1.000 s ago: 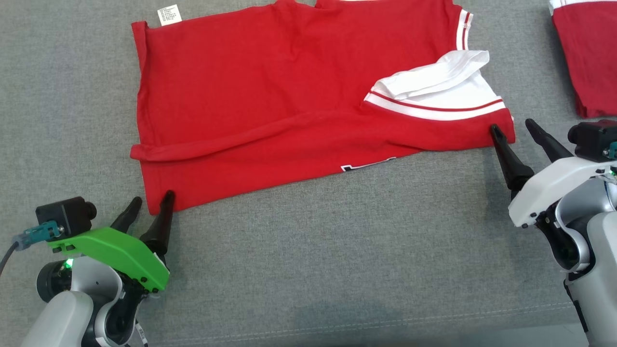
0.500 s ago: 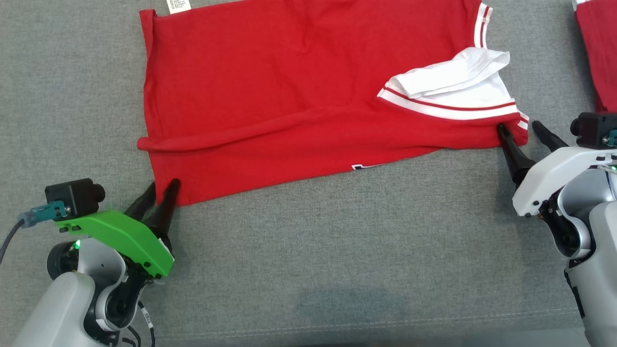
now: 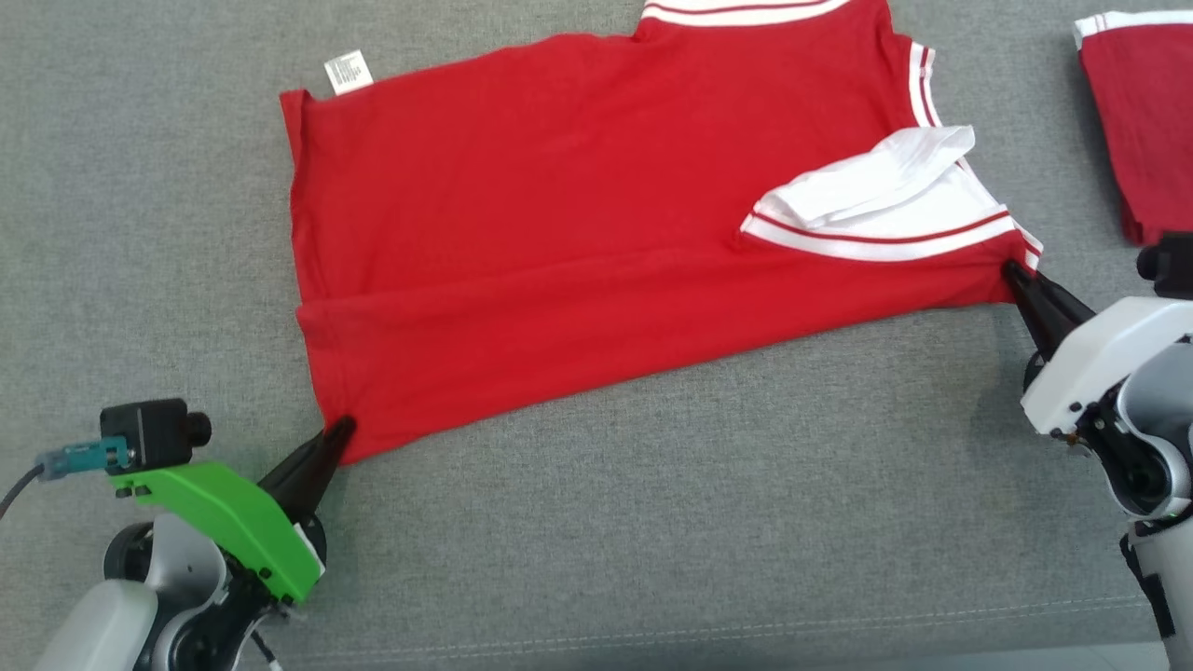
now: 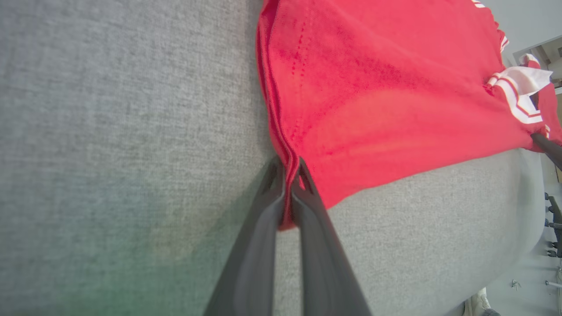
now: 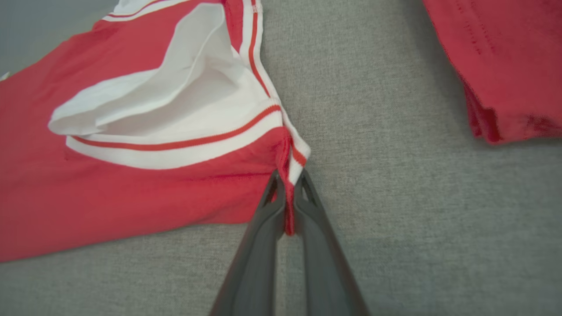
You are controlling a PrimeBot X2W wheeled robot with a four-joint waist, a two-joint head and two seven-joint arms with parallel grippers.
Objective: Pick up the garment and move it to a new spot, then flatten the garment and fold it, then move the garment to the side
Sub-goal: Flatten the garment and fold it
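In the head view, the red shirt is lying spread across the grey fabric worktop, with its long lower edge running at a slant from lower left to upper right. A white label is sticking out at its upper left corner, and a white striped flap is lying folded over on its right part. The left pincer is clenching the shirt's lower left corner, fingers pressed together on the cloth. The right pincer is gripping the lower right corner, just below the white stripes. A second red garment is lying apart at the upper right edge.

In the left wrist view, the left pincer is pinching the doubled hem of the shirt between its two dark fingers, a small tip of red cloth poking out below the pads. The cloth is stretching away toward the far corner, where a dark finger of the right pincer is meeting it.

In the right wrist view, the right pincer is squeezing the bunched corner of the shirt, red and white trim gathering between its fingers. The white flap is lying open beside it, and the second garment is resting well apart on the worktop.
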